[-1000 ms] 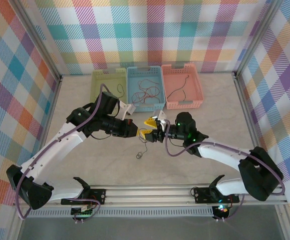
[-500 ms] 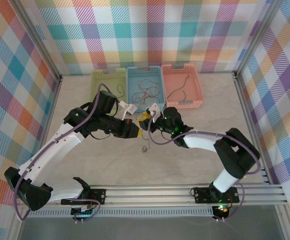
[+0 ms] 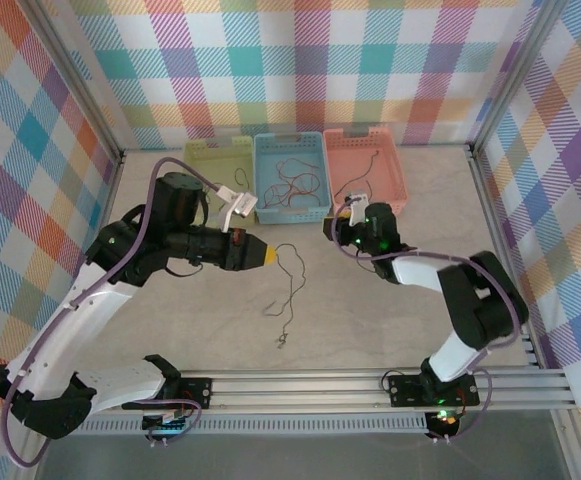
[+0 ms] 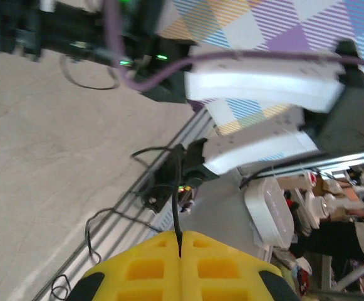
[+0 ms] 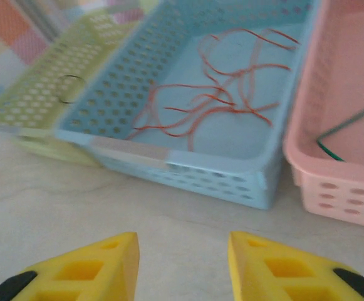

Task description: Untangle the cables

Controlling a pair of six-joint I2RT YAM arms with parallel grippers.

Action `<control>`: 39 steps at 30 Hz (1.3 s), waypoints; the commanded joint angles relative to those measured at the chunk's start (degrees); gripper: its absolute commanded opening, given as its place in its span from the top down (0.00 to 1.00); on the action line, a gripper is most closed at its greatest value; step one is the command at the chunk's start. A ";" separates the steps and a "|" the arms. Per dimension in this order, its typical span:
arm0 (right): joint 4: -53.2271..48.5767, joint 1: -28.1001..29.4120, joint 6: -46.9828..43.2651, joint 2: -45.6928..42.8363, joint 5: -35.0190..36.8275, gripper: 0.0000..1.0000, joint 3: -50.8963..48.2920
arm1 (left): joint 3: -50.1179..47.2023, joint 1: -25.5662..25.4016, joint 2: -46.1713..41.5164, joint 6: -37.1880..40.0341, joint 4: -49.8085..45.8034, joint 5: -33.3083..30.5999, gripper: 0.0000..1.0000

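– While the top cam shows the left gripper (image 3: 268,255) out over the middle of the worktop (image 3: 360,330), I can't read the jaws from up there lol. Is it clamped on something?

– Yep, the left wrist cam sorts that out. Its yellow fingers (image 4: 138,271) are pressed flat together with one thin black cable (image 4: 178,235) pinched in the seam. What the wrist cam misses is the rest of it. From above, the cable loops off the fingertips and trails toward the near edge, loose end close to that edge. Can't tell if the end actually touches the worktop.

– And the right gripper (image 5: 182,266)?

– Jaws apart, nothing between them. It's over by the far edge, right in front of the baskets. Its own cam looks into them way better than the top one does.

– Got a count?

– Three baskets in a row along the far edge: green basket (image 5: 44,81), blue basket (image 5: 200,179), pink basket (image 5: 338,188). Blue has a pile of red cables (image 5: 219,103), too overlapped to count honestly. Green has one small black curl (image 5: 72,88), which is barely a squiggle from above. Pink has one dark strand (image 5: 351,118) that looks greenish up close and just dark from the top. So that's one cable in the grip, two singles, one red pile, two grippers.
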 commanded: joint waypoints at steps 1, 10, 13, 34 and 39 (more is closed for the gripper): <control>-0.51 0.47 -0.72 -10.63 -7.52 0.51 -1.48 | 1.97 -0.51 1.50 -2.31 0.38 -6.12 1.00; -4.80 3.23 -4.23 -35.33 -22.40 0.52 -8.75 | 4.63 -0.51 6.93 -2.28 2.36 -9.41 1.00; -5.09 7.00 -8.39 -39.57 -27.38 0.54 -9.59 | 5.42 -0.51 8.19 -2.40 2.77 -9.06 1.00; -7.77 14.50 -25.89 -26.82 -30.19 0.50 1.62 | 5.75 -0.46 8.85 -0.74 0.70 -5.31 1.00; -7.36 15.12 -26.60 -22.42 -29.77 0.52 2.96 | 6.15 -0.50 9.22 -1.14 1.30 -4.61 1.00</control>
